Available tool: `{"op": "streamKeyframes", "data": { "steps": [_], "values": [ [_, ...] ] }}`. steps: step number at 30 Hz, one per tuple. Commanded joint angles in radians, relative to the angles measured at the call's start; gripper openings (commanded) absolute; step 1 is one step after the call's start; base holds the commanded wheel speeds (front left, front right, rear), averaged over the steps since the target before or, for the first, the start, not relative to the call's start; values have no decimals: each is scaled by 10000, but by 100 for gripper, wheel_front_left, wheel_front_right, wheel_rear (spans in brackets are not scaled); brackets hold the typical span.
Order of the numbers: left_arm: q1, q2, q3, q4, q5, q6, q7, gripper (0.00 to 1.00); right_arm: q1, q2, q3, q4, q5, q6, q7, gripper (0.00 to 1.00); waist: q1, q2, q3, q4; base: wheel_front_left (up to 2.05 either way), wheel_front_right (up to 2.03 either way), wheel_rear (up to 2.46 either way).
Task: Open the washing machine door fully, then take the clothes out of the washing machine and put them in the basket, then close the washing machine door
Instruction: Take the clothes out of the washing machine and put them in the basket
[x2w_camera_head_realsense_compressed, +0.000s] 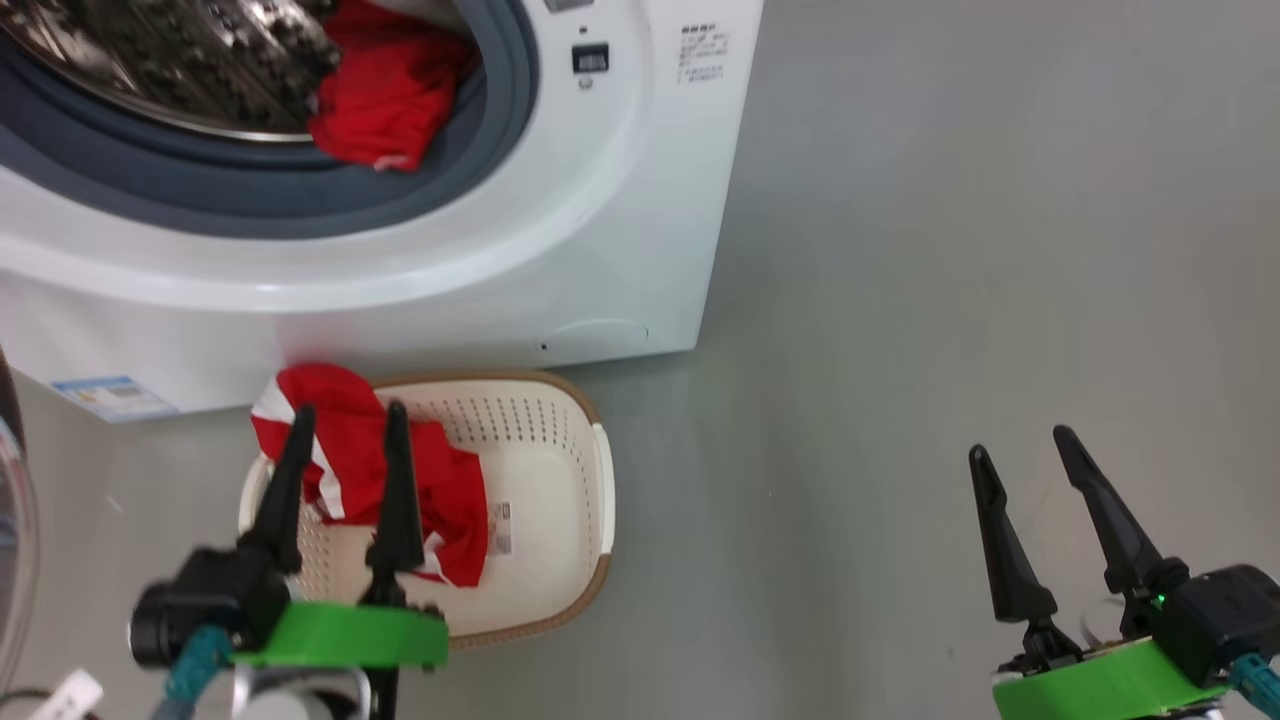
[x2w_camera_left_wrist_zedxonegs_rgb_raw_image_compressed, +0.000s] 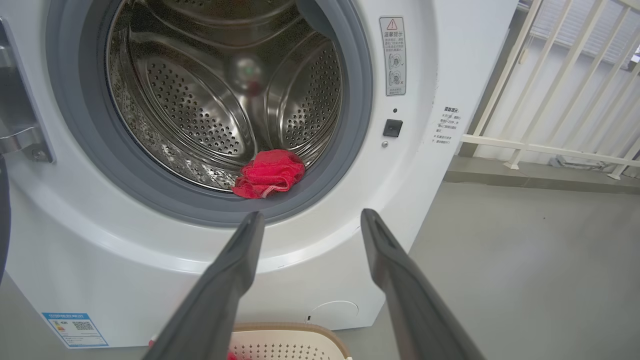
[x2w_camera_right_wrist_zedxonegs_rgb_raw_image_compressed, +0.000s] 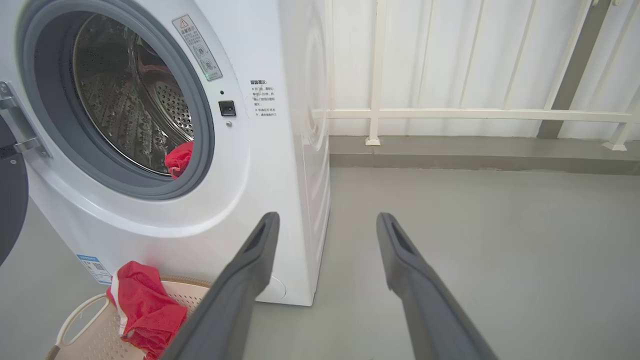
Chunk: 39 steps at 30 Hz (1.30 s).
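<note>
Showing at the far left edge, the door (x2w_camera_right_wrist_zedxonegs_rgb_raw_image_compressed: 11, 200) stands swung open; the left gripper (x2w_camera_head_realsense_compressed: 349, 408) hovers over the basket (x2w_camera_head_realsense_compressed: 585, 480), fingers spread and empty; a red garment (x2w_camera_head_realsense_compressed: 455, 500) with white trim lies in the basket's left half, draped over its rim; behind stands the washer (x2w_camera_head_realsense_compressed: 620, 250), where a red cloth (x2w_camera_head_realsense_compressed: 385, 95) rests at the drum's front lip against the grey seal (x2w_camera_head_realsense_compressed: 300, 195); the right gripper (x2w_camera_head_realsense_compressed: 1020, 442) hangs above the grey floor (x2w_camera_head_realsense_compressed: 900, 300), fingers apart, holding nothing.
</note>
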<state>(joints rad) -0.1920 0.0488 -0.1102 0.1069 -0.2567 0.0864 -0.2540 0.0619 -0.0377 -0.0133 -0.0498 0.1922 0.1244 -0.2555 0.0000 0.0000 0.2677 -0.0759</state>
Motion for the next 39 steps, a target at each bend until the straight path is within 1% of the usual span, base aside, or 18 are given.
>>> {"op": "streamKeyframes", "data": {
  "steps": [1,8,17,20,25,32,37,39],
  "values": [
    [-516,130,318,-138,-48,-76,-67,100,-365,-125,256,-295,85,63,-63,100,0,0,747,33,0,0,0],
    [-2578,551,785,544,-298,-153,7,100,-913,-125,359,-313,187,63,-63,100,0,0,1793,-191,0,0,0],
    [-4398,1113,1272,1425,-712,-318,231,100,-1370,-125,455,-292,370,63,-63,100,0,0,2621,-515,0,0,0],
    [-5012,1403,1324,1693,-641,-329,281,100,-1482,-125,499,-303,381,63,-63,100,0,0,2865,-584,0,0,0],
    [-5781,1640,1416,2087,-709,-362,379,100,-1622,-125,518,-327,387,63,-63,100,0,0,3189,-637,0,0,0],
    [-7206,2102,1366,3008,-724,-594,560,100,-1852,-125,666,-319,325,63,-63,100,0,0,3711,-739,0,0,0],
    [-8128,2396,1248,3809,-598,-657,657,100,-1928,-125,744,-240,293,63,-63,100,0,0,3875,-850,0,0,0],
    [-8527,2477,1266,4159,-693,-754,771,100,-1953,-125,789,-213,287,63,-63,100,0,0,3914,-905,0,0,0]
  ]
}}
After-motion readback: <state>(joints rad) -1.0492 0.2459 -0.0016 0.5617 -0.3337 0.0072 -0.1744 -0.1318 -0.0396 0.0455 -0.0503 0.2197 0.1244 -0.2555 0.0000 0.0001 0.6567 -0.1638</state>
